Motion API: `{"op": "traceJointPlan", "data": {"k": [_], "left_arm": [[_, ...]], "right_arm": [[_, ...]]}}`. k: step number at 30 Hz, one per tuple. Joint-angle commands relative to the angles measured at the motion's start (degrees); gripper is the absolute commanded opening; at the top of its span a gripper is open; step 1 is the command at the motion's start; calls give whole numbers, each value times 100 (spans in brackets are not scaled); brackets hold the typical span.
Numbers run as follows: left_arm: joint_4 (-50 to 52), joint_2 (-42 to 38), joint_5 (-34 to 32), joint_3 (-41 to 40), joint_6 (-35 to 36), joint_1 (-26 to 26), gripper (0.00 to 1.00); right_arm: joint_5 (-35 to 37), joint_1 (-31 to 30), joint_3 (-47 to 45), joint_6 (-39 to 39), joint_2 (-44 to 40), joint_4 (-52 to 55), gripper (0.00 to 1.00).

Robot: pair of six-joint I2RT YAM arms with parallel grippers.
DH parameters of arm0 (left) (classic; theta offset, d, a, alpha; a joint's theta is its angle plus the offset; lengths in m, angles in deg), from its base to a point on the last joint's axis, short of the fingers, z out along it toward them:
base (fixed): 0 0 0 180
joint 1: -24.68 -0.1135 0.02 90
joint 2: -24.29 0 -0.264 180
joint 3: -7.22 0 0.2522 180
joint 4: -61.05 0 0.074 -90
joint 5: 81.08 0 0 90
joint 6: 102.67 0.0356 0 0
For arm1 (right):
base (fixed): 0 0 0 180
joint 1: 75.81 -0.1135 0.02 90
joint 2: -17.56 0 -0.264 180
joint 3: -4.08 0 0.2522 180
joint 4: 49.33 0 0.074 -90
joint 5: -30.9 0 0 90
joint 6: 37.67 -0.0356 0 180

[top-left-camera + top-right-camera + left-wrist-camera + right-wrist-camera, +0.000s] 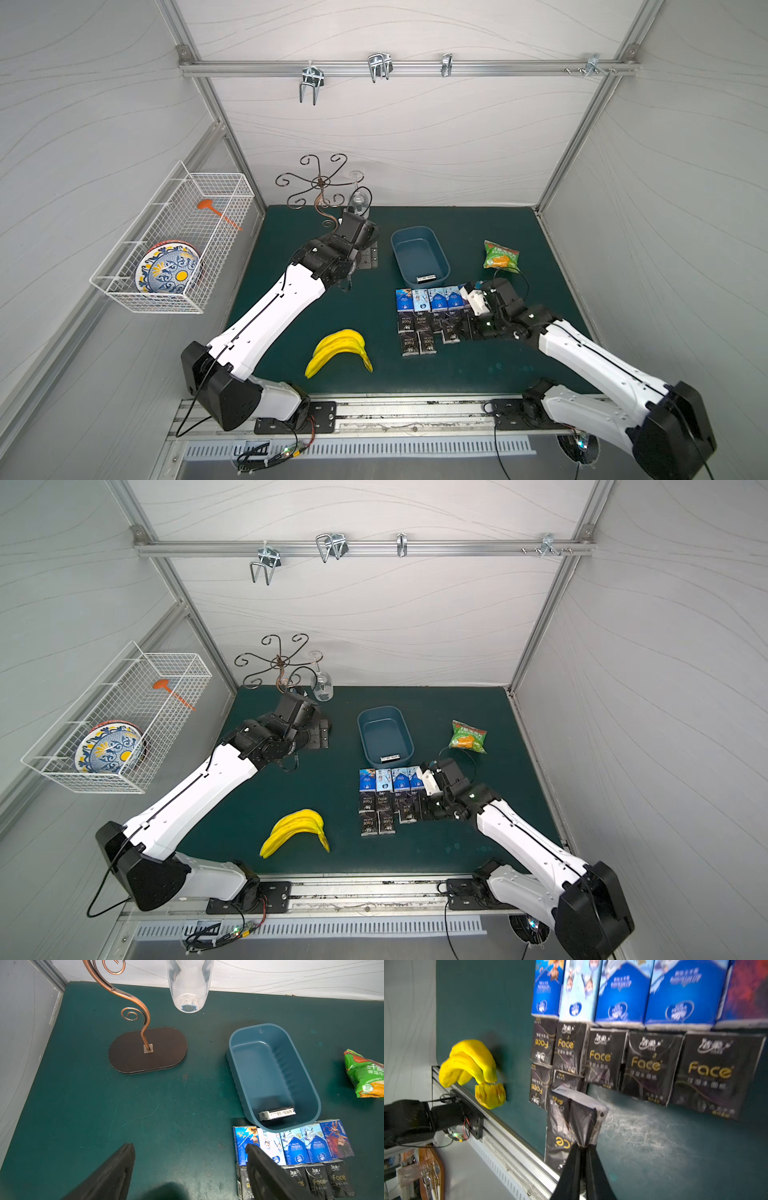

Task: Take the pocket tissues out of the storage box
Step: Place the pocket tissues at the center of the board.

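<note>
The blue-grey storage box [400, 259] [302, 1068] stands on the green mat with one pocket tissue packet [428, 277] [277, 1114] lying at its near end. In front of it lie rows of pocket tissues: blue ones [428, 300] [623, 991], then black "Face" ones [419, 334] [648, 1064]. My right gripper [459, 329] [583, 1147] hangs over the right end of these rows. It is shut on the wrapper of a black Face packet [569, 1118], just above the mat. My left gripper [357, 232] [190, 1148] is open and holds nothing, left of the box.
A bunch of yellow bananas [338, 352] lies front left of the packets. A green-orange snack bag [500, 255] lies right of the box. A copper wire stand [320, 183] with a hanging glass [359, 203] is at the back. A white wire basket [174, 237] hangs on the left wall.
</note>
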Motion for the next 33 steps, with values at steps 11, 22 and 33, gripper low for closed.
{"op": "traceJointPlan", "data": {"k": [11,22,33], "left_arm": [[-145,-122,-93,194,33,-14,88],[-153,-32,-70,287,59,-5,88],[-147,-33,-96,260,86,-7,88]], "right_arm": [[137,-121,-543,-267,1036,-998,10],[100,-243,-455,-336,1479,-1266,12],[202,-323,-447,-400,1573,-1326,26]]}}
